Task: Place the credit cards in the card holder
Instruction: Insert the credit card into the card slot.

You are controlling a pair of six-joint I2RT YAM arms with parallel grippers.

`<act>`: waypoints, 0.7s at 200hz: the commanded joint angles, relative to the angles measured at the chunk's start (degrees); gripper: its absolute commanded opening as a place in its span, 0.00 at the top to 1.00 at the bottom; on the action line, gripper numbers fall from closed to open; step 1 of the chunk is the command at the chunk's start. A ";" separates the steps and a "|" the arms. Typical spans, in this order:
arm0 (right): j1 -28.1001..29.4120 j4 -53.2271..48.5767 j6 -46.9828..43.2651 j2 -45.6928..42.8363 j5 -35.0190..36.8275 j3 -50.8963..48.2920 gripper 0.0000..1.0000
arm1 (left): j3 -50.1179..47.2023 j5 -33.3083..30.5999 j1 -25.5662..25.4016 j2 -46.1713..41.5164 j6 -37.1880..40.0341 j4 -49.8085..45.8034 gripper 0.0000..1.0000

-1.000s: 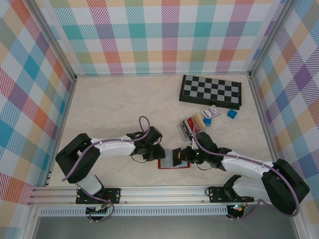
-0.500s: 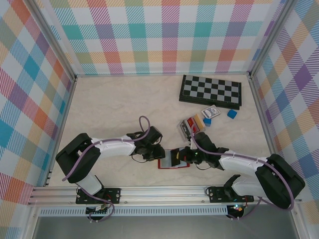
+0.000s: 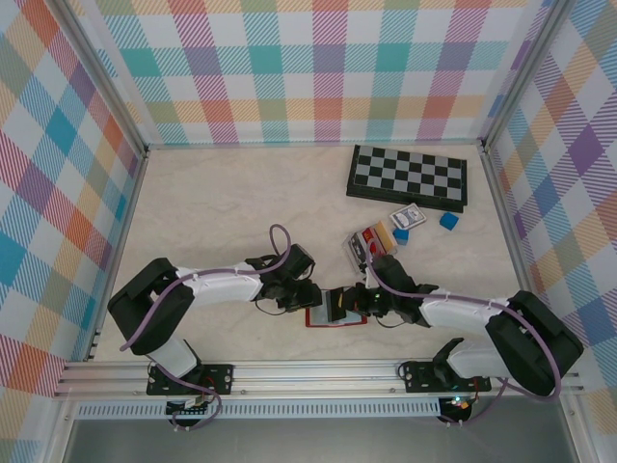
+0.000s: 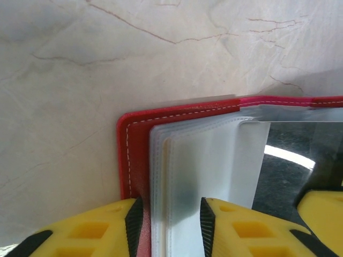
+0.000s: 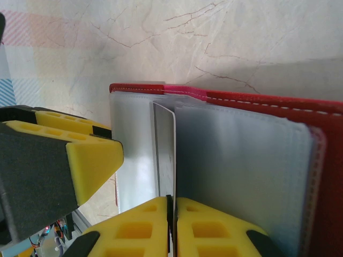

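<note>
My right tool (image 5: 171, 202) is squeezed shut on one black credit card (image 5: 165, 144). I see that card almost edge-on from my right wrist, but my left wrist view shows its dark face. Its far end sits between the clear sleeves of the card holder (image 5: 257, 101). The holder lies open on the counter (image 3: 212, 212) near the front edge, partly hidden under both tools. My left tool (image 4: 169, 209) has its fingers (image 4: 107, 230) a little apart over the holder's left edge. Both arms reach in low toward each other.
</note>
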 commanded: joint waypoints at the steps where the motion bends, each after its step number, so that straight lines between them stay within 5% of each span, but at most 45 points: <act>1: 0.36 -5.47 -1.73 -0.29 1.17 0.84 0.88 | -0.23 -4.66 -0.34 -1.32 -0.64 -5.71 0.61; 57: 0.45 -4.38 -1.87 2.93 -2.51 3.40 0.85 | 0.21 -1.86 -0.43 3.00 -0.40 -3.45 0.77; 106: 1.15 -1.97 -0.55 6.98 -4.15 5.77 0.85 | 0.56 -1.73 -1.04 3.60 -0.79 -3.20 0.79; 140: 1.35 -12.10 -3.11 5.05 -0.25 8.92 0.80 | 0.64 -2.26 -1.04 3.14 -0.78 -3.69 0.79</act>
